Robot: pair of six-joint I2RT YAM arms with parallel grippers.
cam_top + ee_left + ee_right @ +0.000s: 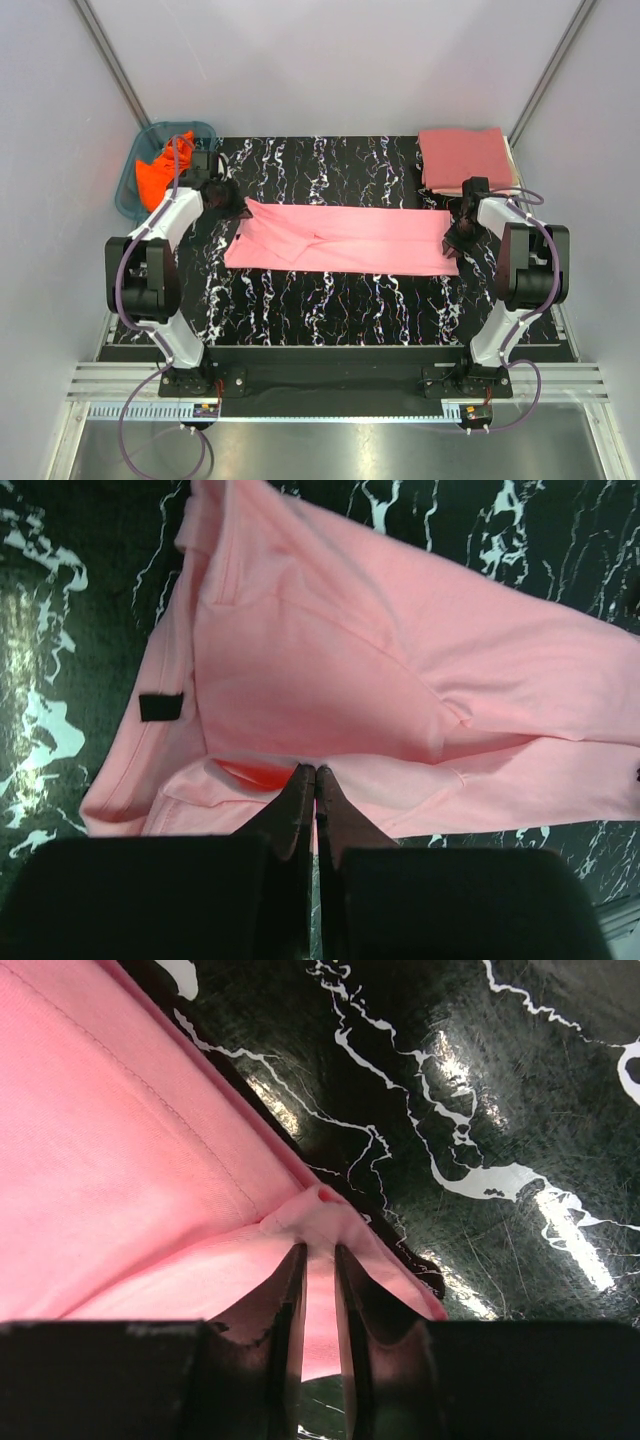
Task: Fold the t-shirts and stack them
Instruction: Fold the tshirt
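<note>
A light pink t-shirt (345, 240) lies stretched left to right across the middle of the black marbled table (330, 300). My left gripper (228, 205) is shut on the shirt's left edge; in the left wrist view its jaws (315, 772) pinch the pink fabric (380, 670). My right gripper (455, 235) is nearly shut on the shirt's right edge; in the right wrist view the jaws (320, 1248) pinch a fold of the hem (130, 1150). A folded rose-red t-shirt (465, 157) lies on a cream one (513, 160) at the back right. A bright orange t-shirt (160, 168) sits in the teal basket.
The teal plastic basket (135, 185) stands at the back left, just off the table's corner. Grey walls close in the back and sides. The arm bases stand at the near edge on a metal rail (330, 385).
</note>
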